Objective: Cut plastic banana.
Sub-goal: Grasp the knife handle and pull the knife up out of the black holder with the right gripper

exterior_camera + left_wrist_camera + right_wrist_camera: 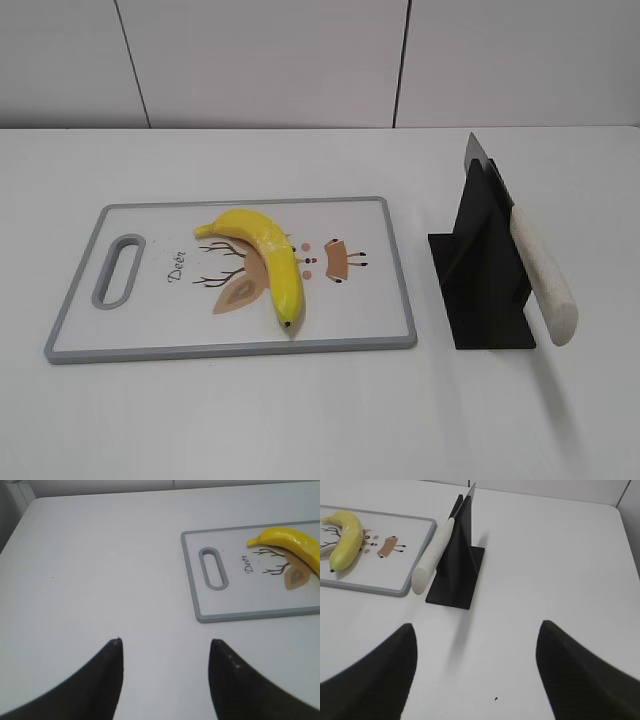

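Observation:
The plastic banana (265, 258) lies whole on the middle of a white cutting board (130, 330) with a grey rim and a deer drawing. It also shows in the left wrist view (292, 542) and in the right wrist view (346, 539). A knife with a whitish handle (545, 278) rests slanted in a black stand (490, 265) right of the board; both show in the right wrist view too, the handle (431, 555) and the stand (457, 575). My left gripper (165, 642) is open and empty over bare table, left of the board. My right gripper (477, 627) is open and empty, in front of the stand.
The white table (320, 420) carries the board and the stand. A white panelled wall (270, 60) runs behind it. The board's handle slot (120, 270) is at its left end.

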